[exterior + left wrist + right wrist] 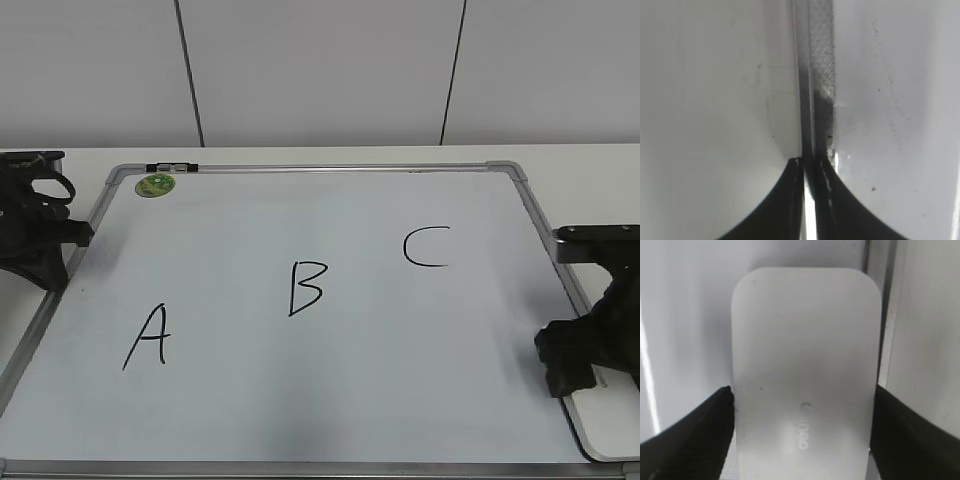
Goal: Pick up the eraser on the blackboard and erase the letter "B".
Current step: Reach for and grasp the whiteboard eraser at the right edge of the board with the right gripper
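So the eraser (802, 375) sits right between the right gripper (802, 440) fingers, jaws spread and flanking its long sides, touching or nearly; can't tell if it's gripped; it's at the blackboard (300, 400) lower right corner, mostly hidden in the exterior view; letter "B" (306, 287) mid-board; left gripper (810, 165) pinched closed over the frame, empty.
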